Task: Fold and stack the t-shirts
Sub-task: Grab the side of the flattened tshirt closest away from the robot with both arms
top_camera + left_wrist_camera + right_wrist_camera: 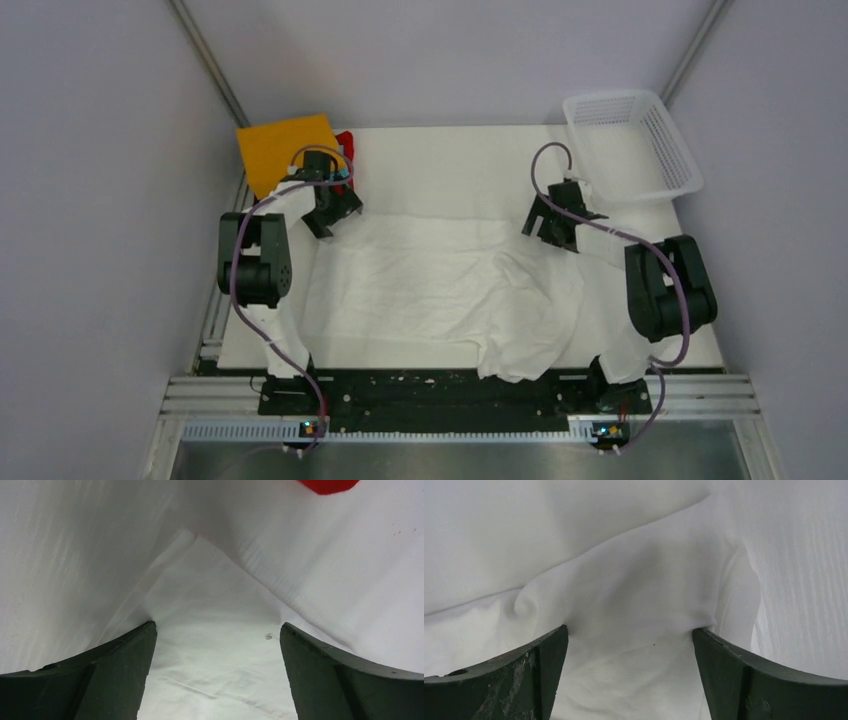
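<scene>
The white tee (440, 290) lies spread and rumpled across the middle of the table, with one part hanging over the near edge. The folded orange tee (285, 150) sits at the back left with the red tee (346, 142) peeking out beside it. A little teal shows beside the red tee. My left gripper (328, 212) is at the white tee's far left edge. In the left wrist view it (216, 630) is open over white cloth (215, 600), with red (327, 485) at the top. My right gripper (547, 224) is at the far right edge, and it is open (630, 632) over bunched cloth (624, 580).
A white mesh basket (630, 145) stands at the back right corner. Grey walls close in the table on the left, right and back. The arms' black base rail (430, 390) runs along the near edge.
</scene>
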You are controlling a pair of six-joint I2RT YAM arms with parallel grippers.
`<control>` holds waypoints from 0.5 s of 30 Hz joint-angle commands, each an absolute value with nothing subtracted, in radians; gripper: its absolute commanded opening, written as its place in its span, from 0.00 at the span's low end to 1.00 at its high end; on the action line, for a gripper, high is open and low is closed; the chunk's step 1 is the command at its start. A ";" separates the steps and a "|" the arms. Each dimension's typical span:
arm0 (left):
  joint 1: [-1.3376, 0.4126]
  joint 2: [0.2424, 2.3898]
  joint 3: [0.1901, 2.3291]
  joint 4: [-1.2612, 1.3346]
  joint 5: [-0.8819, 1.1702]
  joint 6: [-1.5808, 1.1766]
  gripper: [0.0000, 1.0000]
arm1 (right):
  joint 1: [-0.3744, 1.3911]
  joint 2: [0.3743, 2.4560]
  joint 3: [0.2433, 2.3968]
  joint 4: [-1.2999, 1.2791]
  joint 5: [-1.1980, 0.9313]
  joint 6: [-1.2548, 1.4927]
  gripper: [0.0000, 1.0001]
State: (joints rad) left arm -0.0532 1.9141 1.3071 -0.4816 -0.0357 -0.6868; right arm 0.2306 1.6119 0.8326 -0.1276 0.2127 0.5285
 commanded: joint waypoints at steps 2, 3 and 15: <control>-0.020 2.019 1.373 -0.440 -0.005 -0.727 0.98 | 0.162 1.781 0.963 -0.080 0.174 0.492 0.93; -0.021 2.031 1.389 -0.442 -0.005 -0.730 0.98 | 0.158 1.804 0.987 -0.076 0.177 0.483 0.93; -0.017 2.149 1.633 -0.511 -0.018 -0.738 0.98 | 0.142 1.964 1.309 -0.123 0.185 0.415 0.93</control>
